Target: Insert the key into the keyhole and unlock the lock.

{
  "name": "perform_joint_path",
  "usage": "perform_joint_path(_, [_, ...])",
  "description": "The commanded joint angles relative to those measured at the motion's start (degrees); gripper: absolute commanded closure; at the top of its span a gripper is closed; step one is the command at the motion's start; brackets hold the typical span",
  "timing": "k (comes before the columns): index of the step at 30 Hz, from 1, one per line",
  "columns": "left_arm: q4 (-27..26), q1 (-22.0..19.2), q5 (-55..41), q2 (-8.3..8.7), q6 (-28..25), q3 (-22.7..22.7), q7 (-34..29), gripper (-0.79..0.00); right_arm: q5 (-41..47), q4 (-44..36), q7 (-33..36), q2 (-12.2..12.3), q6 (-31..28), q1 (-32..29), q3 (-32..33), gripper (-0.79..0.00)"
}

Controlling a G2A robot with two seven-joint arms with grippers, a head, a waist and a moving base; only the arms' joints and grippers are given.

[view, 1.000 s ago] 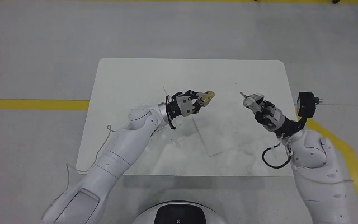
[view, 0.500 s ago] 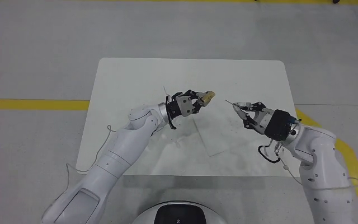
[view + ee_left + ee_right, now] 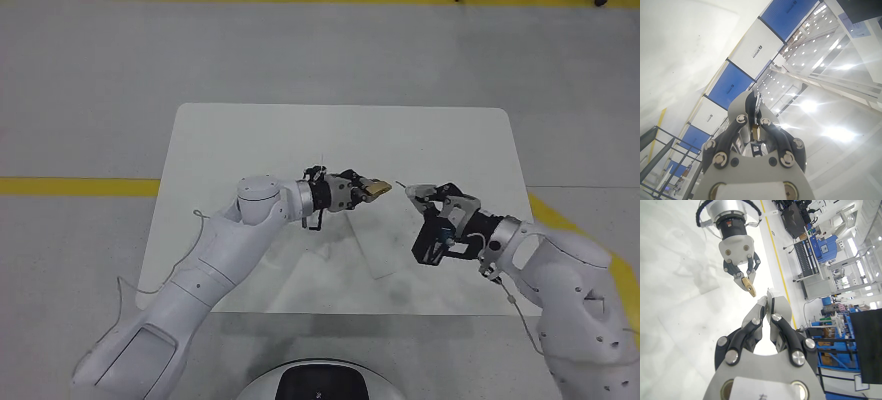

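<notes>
The lock (image 3: 376, 187) hangs above the middle of the desk (image 3: 240, 140), clear of its surface. The left pincer (image 3: 366, 188) grips it from the lock's left side. Just right of the lock, not touching it, is the key (image 3: 401, 185), pinched in the right pincer (image 3: 413, 192).

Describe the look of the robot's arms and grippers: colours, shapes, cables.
The left arm and right arm wear smooth white rounded shells. The left wrist ends in a silver cylinder and a black collar, with a black cable looped around it. The left gripper and right gripper share a light grey palm plate, black linkage bars with silver pins, and pale grey fingers.
</notes>
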Motion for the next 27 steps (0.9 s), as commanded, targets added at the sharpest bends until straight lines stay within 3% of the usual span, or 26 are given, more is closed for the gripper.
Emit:
perform_joint_path(1, [0.2,-0.8,-0.7,-0.22,1.0,0.0,0.3,0.000,-3.8,-1.0,-0.4,0.3,0.1,-0.2,-0.2,0.000])
perform_joint_path(12, [2.2,-3.7,-1.8,-1.78,3.0,1.6,2.9,0.000,-20.1,-5.0,-0.6,1.6,-0.7,0.6,-5.5,0.000])
perform_joint_path(27, [5.1,-6.0,-0.4,-2.88,3.2,2.8,0.8,0.000,-26.0,-5.1,5.1,1.9,-2.1,2.9,-9.9,0.000])
